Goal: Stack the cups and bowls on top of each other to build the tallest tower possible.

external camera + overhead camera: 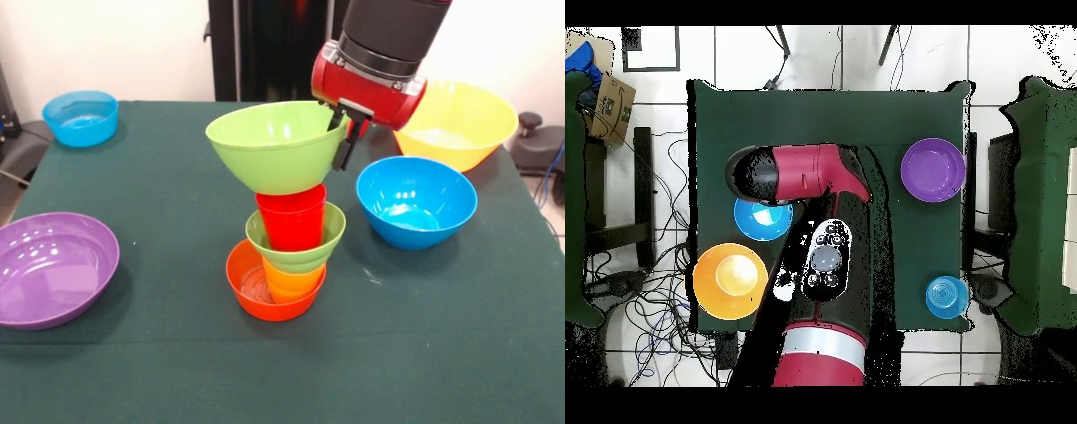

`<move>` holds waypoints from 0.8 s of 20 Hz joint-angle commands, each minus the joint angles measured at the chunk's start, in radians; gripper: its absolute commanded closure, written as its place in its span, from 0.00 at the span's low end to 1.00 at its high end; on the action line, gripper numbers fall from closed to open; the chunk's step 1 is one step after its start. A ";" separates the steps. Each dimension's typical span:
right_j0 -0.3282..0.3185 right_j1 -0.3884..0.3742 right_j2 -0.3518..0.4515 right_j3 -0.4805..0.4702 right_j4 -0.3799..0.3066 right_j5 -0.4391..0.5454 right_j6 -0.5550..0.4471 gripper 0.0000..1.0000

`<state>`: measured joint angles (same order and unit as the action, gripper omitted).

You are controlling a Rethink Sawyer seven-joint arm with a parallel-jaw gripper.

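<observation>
Pincer [346, 132] is clamped on the rim of the big green bowl [274, 146] – one finger inside, one outside – and the bowl sits tilted on the red cup [292, 221] topping the tower [284, 256] mid-worktop [397, 353]. Blue bowl [415, 201] sits just beside it, purple bowl [53, 268] well apart.

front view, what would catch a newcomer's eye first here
The tower at mid-table: orange bowl, yellow-orange cup, small green bowl, red cup. On top sits a big green bowl, tilted, its rim pinched by the gripper of the red arm. A purple bowl lies at the left edge.
</observation>
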<state>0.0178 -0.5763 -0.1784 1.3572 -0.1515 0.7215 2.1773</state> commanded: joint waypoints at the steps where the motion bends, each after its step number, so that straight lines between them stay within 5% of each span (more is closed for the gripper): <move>1: 0.023 0.039 0.075 -0.026 0.021 0.077 0.070 1.00; 12: 0.025 0.030 0.066 -0.002 0.011 0.076 0.058 1.00; 16: 0.039 0.042 0.049 -0.039 -0.006 0.163 0.039 1.00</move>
<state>0.0231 -0.5733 -0.1830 1.3532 -0.1509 0.7304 2.1773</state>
